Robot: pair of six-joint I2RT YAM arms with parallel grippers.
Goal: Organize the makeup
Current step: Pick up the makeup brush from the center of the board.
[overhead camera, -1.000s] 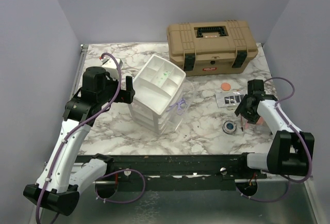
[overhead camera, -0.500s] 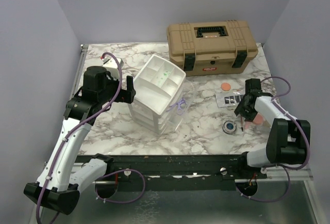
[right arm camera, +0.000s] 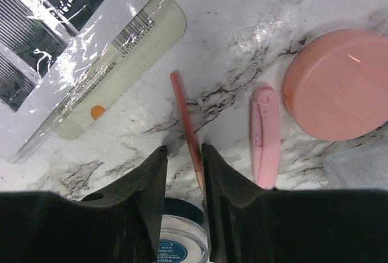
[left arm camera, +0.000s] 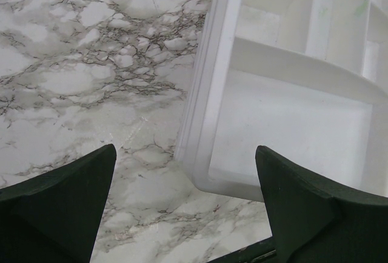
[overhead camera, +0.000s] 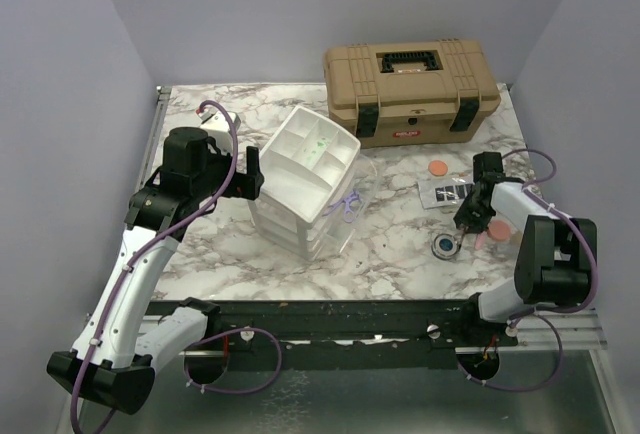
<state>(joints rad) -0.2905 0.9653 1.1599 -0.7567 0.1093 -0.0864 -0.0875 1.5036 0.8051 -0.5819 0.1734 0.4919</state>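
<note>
The makeup lies at the right of the table. A thin reddish pencil [right arm camera: 185, 117] lies between the fingers of my right gripper [right arm camera: 183, 148], close to the right finger, with a gap left on the other side. Just below it sits the round blue-centred compact [right arm camera: 180, 245] [overhead camera: 445, 245]. A pink tube [right arm camera: 265, 136] and a salmon disc [right arm camera: 336, 84] lie to the right, and the clear palette [right arm camera: 73, 51] [overhead camera: 443, 192] at upper left. Another salmon disc [overhead camera: 437, 168] lies further back. My left gripper [left arm camera: 185, 154] is open and holds nothing, at the corner of the white drawer unit [left arm camera: 291, 123].
The white drawer unit [overhead camera: 305, 179] stands mid-table with its top tray showing empty compartments. A tan toolbox [overhead camera: 410, 89] is shut at the back right. Grey walls close in both sides. A clear plastic edge [right arm camera: 357, 166] shows beside the salmon disc.
The right gripper's jaws have narrowed around the pencil and its wrist has shifted slightly left over the makeup. The left arm has not moved.
</note>
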